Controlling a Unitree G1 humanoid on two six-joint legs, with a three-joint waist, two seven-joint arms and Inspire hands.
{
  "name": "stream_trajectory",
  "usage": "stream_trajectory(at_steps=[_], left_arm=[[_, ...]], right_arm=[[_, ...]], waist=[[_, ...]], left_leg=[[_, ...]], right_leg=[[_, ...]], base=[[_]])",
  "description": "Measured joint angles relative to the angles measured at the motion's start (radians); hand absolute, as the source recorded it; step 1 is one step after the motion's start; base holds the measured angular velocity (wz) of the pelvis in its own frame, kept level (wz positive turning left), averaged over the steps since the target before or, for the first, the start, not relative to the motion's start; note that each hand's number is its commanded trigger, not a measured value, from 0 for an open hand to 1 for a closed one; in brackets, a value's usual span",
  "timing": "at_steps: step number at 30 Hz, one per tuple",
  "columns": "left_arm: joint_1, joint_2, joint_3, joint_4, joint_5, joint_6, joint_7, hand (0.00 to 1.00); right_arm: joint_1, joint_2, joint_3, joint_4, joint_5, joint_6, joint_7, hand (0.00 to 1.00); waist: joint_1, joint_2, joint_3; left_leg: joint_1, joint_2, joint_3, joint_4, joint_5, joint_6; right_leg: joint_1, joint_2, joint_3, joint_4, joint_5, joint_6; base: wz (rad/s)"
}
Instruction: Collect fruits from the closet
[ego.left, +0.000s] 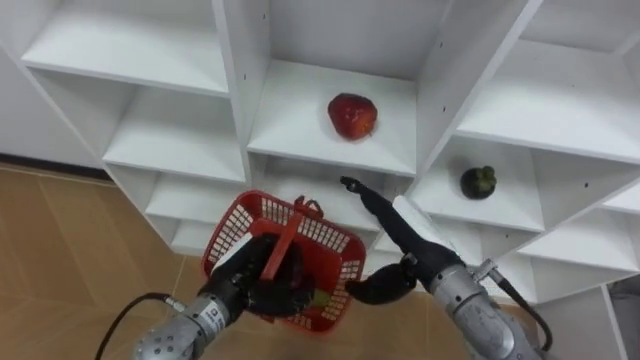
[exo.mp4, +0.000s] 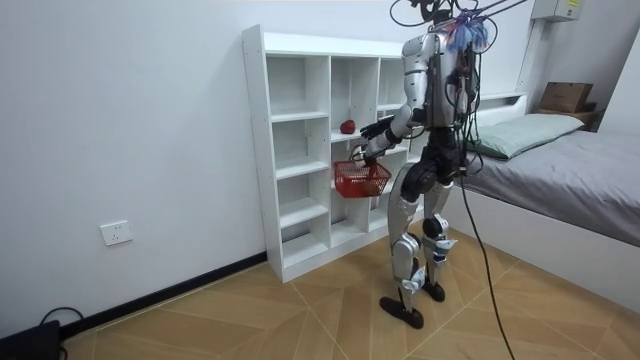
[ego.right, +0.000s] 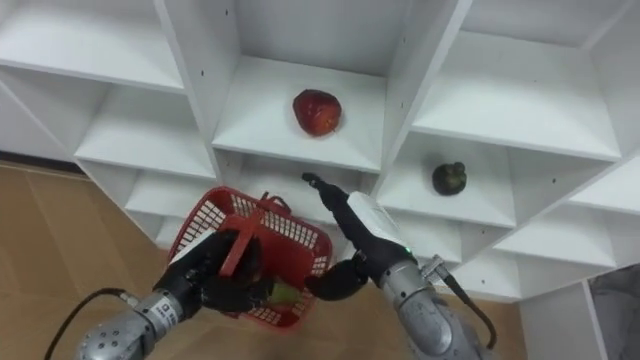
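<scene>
The two eye views sit side by side on the robot's head and look steeply down, from close by, into the tall white shelf unit of flat boards (ego.left: 300, 125) and onto some brown wood-pattern floor (ego.left: 60, 245); both share the same compartments, slightly offset. The room view stands well away, facing the plain white wall (exo.mp4: 120, 120), and shows this same shelf unit whole with the robot before it.

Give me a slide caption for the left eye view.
Left hand holds red basket by its handle; open right hand reaches toward the red fruit.
</scene>
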Motion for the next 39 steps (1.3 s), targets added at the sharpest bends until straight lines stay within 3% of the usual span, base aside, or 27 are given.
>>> stream_trajectory(at_steps=[9, 16, 28, 35, 39], left_arm=[[0.003, 0.001, 0.037, 0.073, 0.001, 0.000, 0.065, 1.00], [0.003, -0.006, 0.064, 0.073, 0.010, 0.000, 0.064, 1.00], [0.012, -0.019, 0.071, 0.075, 0.108, 0.000, 0.054, 1.00], [0.023, -0.023, 0.086, 0.081, 0.115, 0.024, 0.055, 1.00], [0.029, -0.023, 0.093, 0.080, 0.115, 0.026, 0.055, 1.00]], right_arm=[[-0.004, 0.001, -0.026, -0.084, 0.001, -0.001, -0.043, 0.00], [-0.005, 0.003, -0.071, -0.156, 0.004, -0.015, -0.087, 0.00], [-0.013, 0.004, -0.104, -0.155, 0.004, -0.074, -0.304, 0.00], [-0.110, 0.004, -0.133, -0.041, 0.041, -0.080, -0.350, 0.00], [-0.122, 0.010, -0.139, -0.025, 0.113, -0.106, -0.352, 0.00]], waist=[[0.006, -0.024, 0.0052], [0.011, -0.023, 0.0055], [0.034, -0.022, 0.0062], [0.032, -0.021, 0.0072], [0.032, -0.014, 0.0119]], left_leg=[[0.035, -0.002, -0.001, -0.015, -0.001, -0.001], [0.044, 0.001, 0.002, -0.016, -0.002, -0.002], [0.064, 0.000, 0.001, -0.030, -0.002, -0.003], [0.067, -0.002, -0.017, -0.024, -0.002, -0.003], [0.058, -0.002, -0.028, -0.016, -0.002, -0.003]], right_leg=[[0.047, 0.002, 0.000, -0.023, -0.001, 0.004], [0.054, 0.004, 0.001, -0.024, 0.002, 0.003], [0.071, 0.004, 0.000, -0.020, 0.002, 0.003], [0.082, 0.003, -0.010, -0.023, 0.002, 0.003], [0.085, 0.001, -0.022, -0.023, 0.002, 0.003]], base=[[0.07], [-0.01], [-0.01], [0.05], [0.08]])
